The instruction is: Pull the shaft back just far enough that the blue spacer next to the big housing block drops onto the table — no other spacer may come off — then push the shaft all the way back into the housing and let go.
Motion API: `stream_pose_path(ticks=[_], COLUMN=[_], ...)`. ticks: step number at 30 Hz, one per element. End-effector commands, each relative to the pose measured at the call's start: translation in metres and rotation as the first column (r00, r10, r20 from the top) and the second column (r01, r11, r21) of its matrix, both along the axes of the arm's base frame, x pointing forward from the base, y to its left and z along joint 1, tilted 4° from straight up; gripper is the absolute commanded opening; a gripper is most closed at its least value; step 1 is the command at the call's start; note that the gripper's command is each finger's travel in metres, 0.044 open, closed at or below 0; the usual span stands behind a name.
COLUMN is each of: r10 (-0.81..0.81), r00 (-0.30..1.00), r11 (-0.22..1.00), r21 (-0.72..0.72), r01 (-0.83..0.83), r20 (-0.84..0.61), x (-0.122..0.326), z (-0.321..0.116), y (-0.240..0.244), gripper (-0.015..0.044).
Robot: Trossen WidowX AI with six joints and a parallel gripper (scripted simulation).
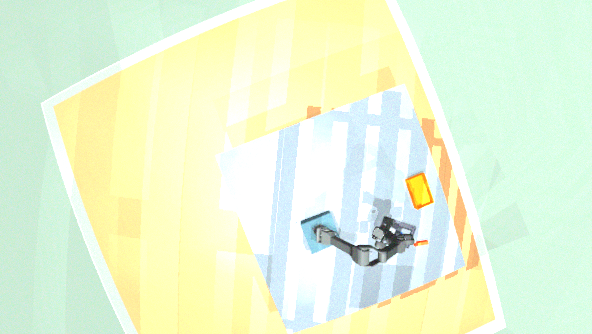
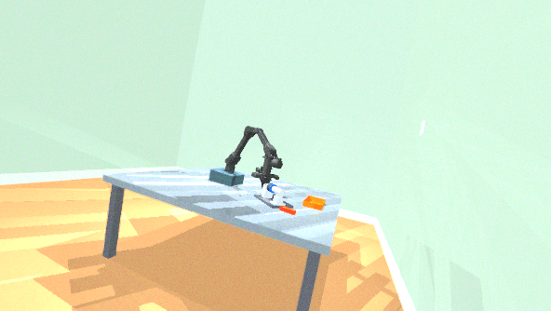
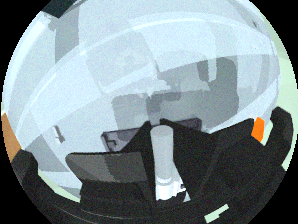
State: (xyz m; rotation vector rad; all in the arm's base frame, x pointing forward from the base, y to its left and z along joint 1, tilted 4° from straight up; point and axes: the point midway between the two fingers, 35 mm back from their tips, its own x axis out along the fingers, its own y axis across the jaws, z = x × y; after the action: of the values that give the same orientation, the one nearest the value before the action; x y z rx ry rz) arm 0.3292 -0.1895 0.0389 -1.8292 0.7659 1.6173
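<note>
My gripper (image 2: 263,184) (image 3: 156,123) is shut on the shaft, a light grey rod (image 3: 162,150) standing between the black fingers in the wrist view. Its tips are at the white housing block (image 2: 265,191) (image 3: 167,191). In the exterior view the blue spacer (image 2: 272,188) sits on the shaft line beside that block, with a white cylindrical part (image 2: 277,189) on its other side. The dark base plate (image 2: 264,201) (image 3: 194,123) carries the assembly. The fingers hide much of the housing in the wrist view, and the arm covers most of it in the top view. Separate spacers beyond the blue one cannot be told apart.
An orange tray (image 1: 419,191) (image 2: 314,202) stands on the table beyond the base plate. A red-orange bar (image 1: 421,243) (image 2: 288,210) lies close to the plate's end. The arm's teal base block (image 1: 312,243) (image 2: 225,177) is at the arm's foot.
</note>
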Motion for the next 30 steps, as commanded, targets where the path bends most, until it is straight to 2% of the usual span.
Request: stream_pose_path(ticks=[1, 30], r10=[-0.003, -0.003], r00=[1.000, 1.000], r11=[1.000, 1.000], r21=[0.002, 0.002], r01=[0.003, 0.003], r20=[0.000, 0.000], x=[-0.0006, -0.0025], z=[-0.0002, -0.0006], y=[0.0007, 0.0028], gripper=[0.0000, 0.0000])
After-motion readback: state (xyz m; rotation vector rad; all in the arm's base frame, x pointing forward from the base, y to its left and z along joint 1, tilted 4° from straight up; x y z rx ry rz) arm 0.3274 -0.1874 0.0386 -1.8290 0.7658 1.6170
